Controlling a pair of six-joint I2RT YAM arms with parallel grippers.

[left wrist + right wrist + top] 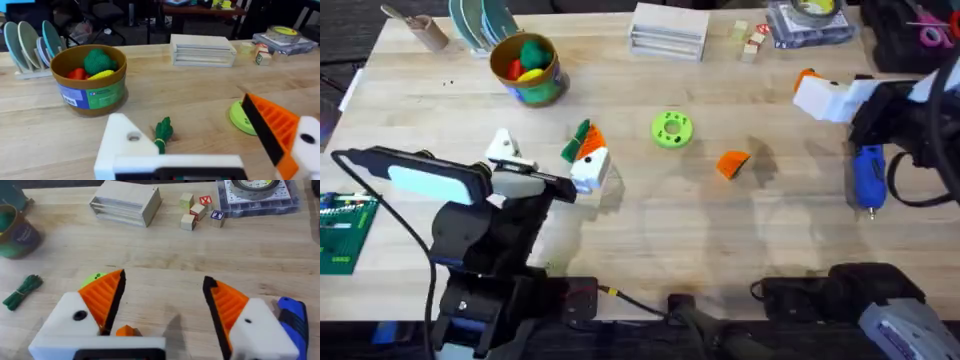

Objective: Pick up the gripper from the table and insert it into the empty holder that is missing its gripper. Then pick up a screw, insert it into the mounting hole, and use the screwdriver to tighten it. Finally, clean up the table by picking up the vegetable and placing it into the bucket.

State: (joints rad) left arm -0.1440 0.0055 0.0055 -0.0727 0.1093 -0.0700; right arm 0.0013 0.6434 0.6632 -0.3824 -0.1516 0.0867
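The loose orange gripper [732,163] lies on the table right of centre; its top also peeks in low between my right fingers [126,330]. My left gripper [545,158] is open, one finger being the plain white holder [505,148] [125,142], the other orange-tipped [272,127]. The dark green vegetable [578,140] [162,132] lies between them. My right gripper [817,92] [165,277] hangs open with nothing in it, both its pads orange. The blue screwdriver [867,178] [295,315] lies at the right. The bucket [527,68] [90,75] stands at the far left with toy food inside.
A lime-green disc [671,130] sits mid-table. Along the far edge are a rack of teal plates [480,20], a pale slatted box [668,30], small letter blocks [750,40] and a clear case with a tape roll [810,20]. A green mat with small tools on it lies at the left edge.
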